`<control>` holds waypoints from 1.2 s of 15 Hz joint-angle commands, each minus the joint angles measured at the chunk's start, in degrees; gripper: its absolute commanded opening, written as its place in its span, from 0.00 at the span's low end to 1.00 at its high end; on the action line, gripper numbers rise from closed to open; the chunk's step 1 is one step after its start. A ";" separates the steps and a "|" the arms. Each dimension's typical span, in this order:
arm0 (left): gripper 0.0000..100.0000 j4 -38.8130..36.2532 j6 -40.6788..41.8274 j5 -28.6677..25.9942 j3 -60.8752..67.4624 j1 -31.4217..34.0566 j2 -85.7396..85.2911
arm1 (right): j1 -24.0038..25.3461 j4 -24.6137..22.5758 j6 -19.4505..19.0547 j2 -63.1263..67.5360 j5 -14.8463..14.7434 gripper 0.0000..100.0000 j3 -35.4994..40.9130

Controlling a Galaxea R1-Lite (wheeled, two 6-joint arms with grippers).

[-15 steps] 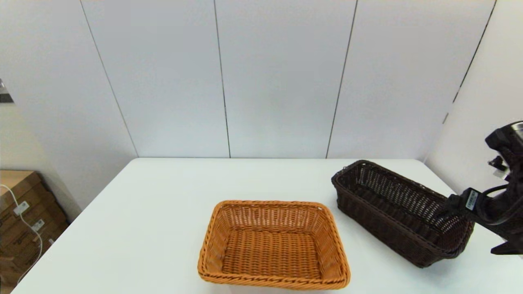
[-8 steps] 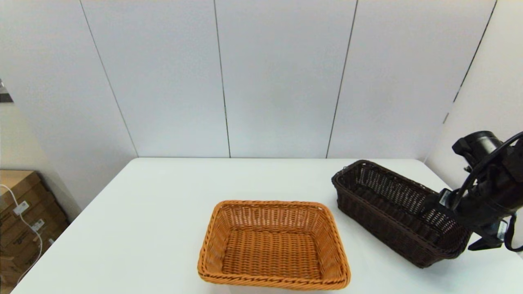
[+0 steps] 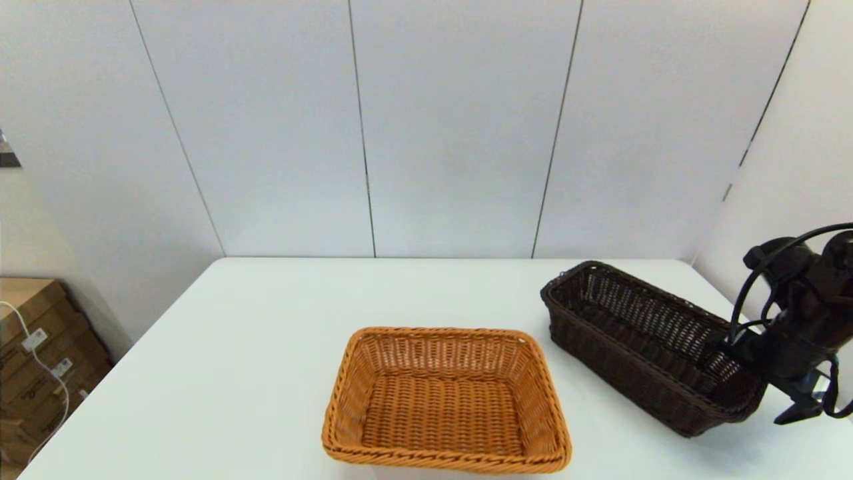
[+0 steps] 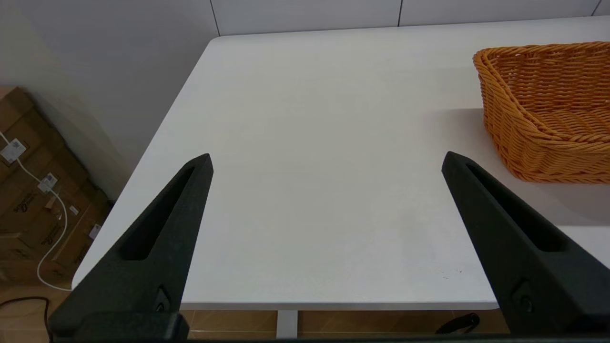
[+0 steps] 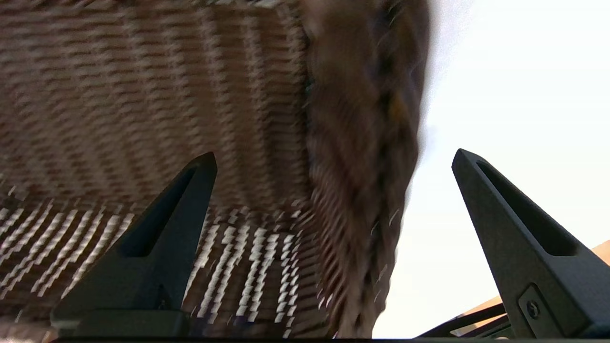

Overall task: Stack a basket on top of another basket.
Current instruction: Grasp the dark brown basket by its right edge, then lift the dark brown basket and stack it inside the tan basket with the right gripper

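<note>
The dark brown basket rests at an angle on the right side of the white table. The orange-tan basket sits near the front centre, apart from it. My right gripper is at the dark basket's near right end. In the right wrist view this gripper is open and straddles the braided rim: one finger is over the woven inside, the other outside over the table. My left gripper is open over the bare table left of the orange-tan basket, holding nothing.
Cardboard boxes with a white cable stand on the floor left of the table. The table's left edge and front edge lie close to my left gripper. A grey panelled wall rises behind the table.
My right wrist has turned slightly and sunk a little at the dark basket's right end. Both baskets stay where they were.
</note>
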 commanded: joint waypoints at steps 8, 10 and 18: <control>1.00 0.05 0.03 0.00 0.01 0.00 0.07 | -1.32 -2.18 0.26 5.71 2.42 0.00 -0.92; 1.00 0.05 0.03 0.09 0.01 0.00 0.07 | -1.76 -2.18 0.26 5.54 4.35 0.00 -1.01; 1.00 0.05 0.03 0.00 0.01 0.00 0.07 | -6.59 -1.56 0.00 3.78 18.85 0.00 -1.62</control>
